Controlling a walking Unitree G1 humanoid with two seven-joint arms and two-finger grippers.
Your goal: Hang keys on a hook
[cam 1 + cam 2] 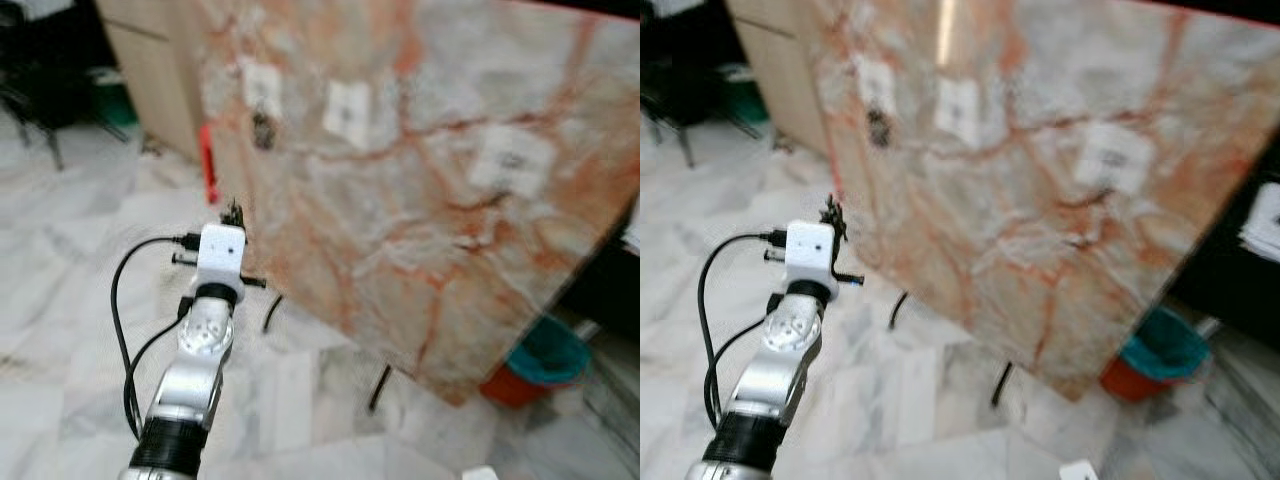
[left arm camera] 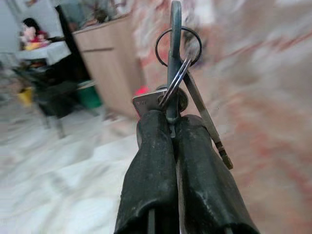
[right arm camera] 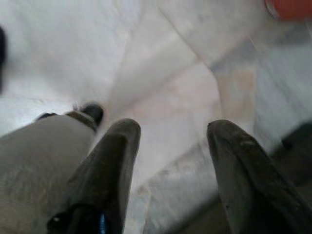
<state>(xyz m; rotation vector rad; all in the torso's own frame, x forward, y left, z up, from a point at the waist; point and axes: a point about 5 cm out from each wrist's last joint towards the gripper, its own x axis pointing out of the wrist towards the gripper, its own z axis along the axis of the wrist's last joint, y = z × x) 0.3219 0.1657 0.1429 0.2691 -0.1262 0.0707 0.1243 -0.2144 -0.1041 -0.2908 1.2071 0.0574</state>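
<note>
My left gripper (image 2: 170, 119) is shut on a bunch of keys (image 2: 174, 92). A round key ring (image 2: 178, 47) and a long key stick out past the fingertips. In the left eye view the left arm is raised, and the keys (image 1: 234, 212) show as a small dark shape just above its white wrist camera (image 1: 222, 250). They are close to the left edge of a tilted marble panel (image 1: 400, 200). The panel carries three white hook pads (image 1: 262, 88), (image 1: 348, 110), (image 1: 512, 158), all blurred. A dark bunch of keys hangs below the leftmost pad. My right gripper (image 3: 170, 131) hangs open over the floor.
The panel stands on thin black legs (image 1: 378, 388) on a white marble floor. An orange bucket with a teal liner sits under the panel's right end. A wooden cabinet (image 1: 150, 60) and a red object (image 1: 208, 160) are behind its left edge. Dark chair legs (image 1: 40, 120) stand at far left.
</note>
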